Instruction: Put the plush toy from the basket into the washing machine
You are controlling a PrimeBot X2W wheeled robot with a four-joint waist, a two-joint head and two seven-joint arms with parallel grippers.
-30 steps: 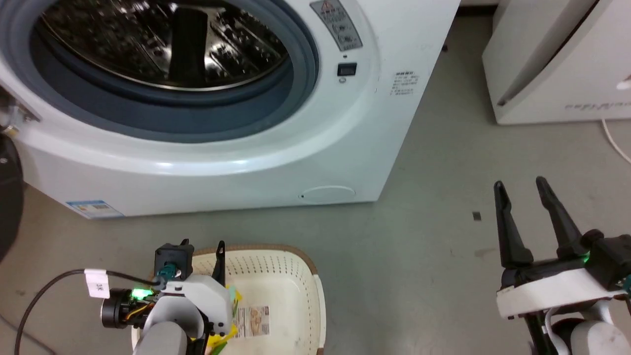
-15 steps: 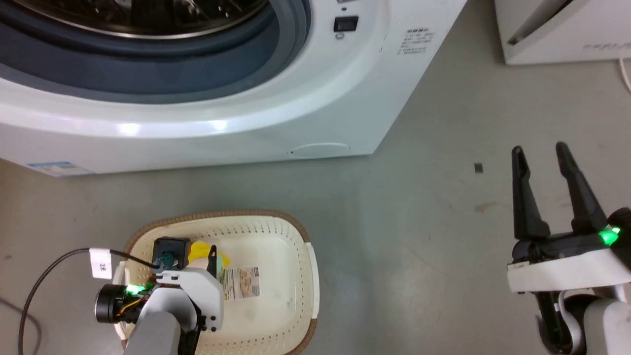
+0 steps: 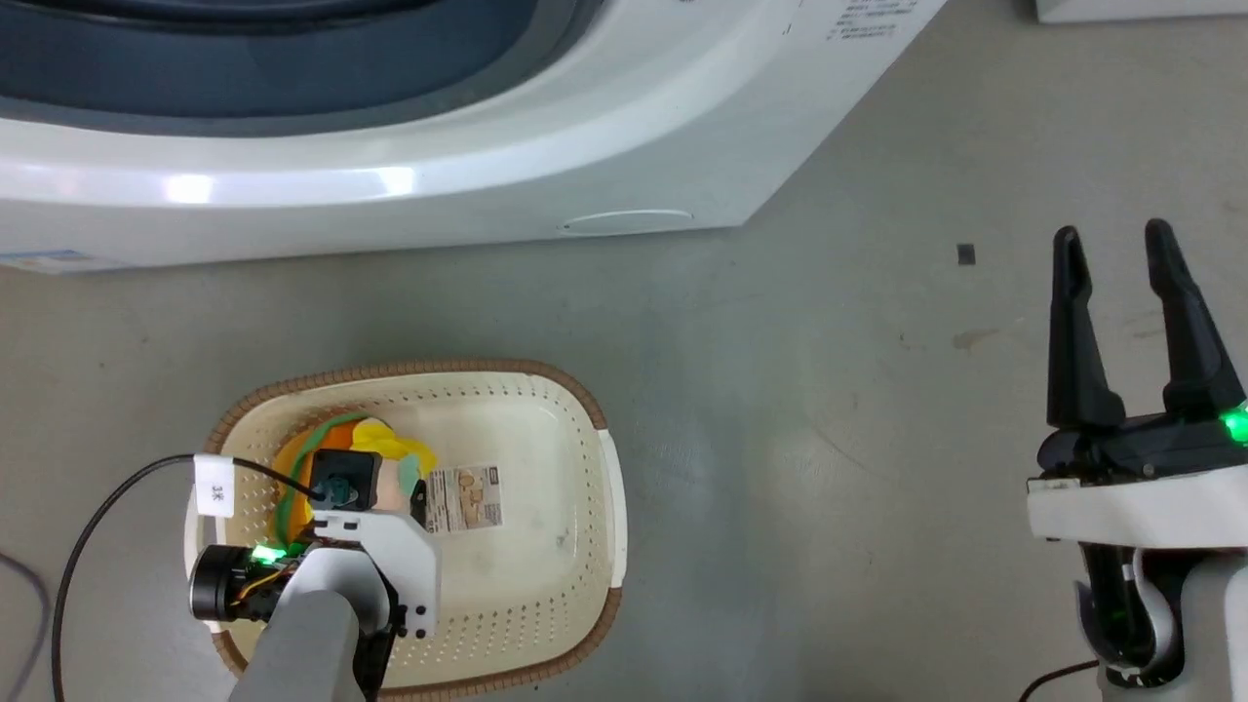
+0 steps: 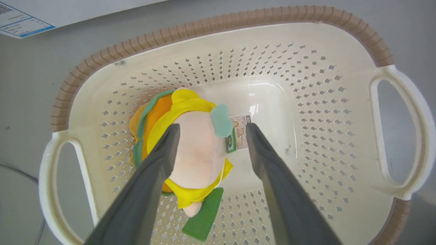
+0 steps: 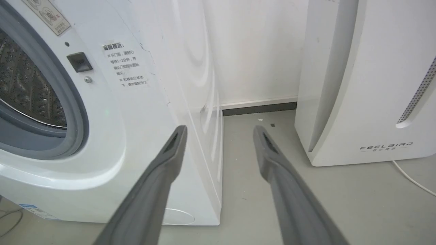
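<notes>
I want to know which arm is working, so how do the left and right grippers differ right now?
The left gripper reaches down into the basket; the right gripper hangs over the floor, beside the basket. The left gripper's fingers flank the plush toy's pink head; the right gripper's have nothing between them. Both are open.

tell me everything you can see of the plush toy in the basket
The plush toy is a small soft fabric doll: pale pink head with a teal patch, yellow middle, orange bottom trimmed green, plus a flat green piece. It lies at the left end of the basket, beside its printed label. The left gripper is open, fingers either side of the head; whether they touch it cannot be told.
</notes>
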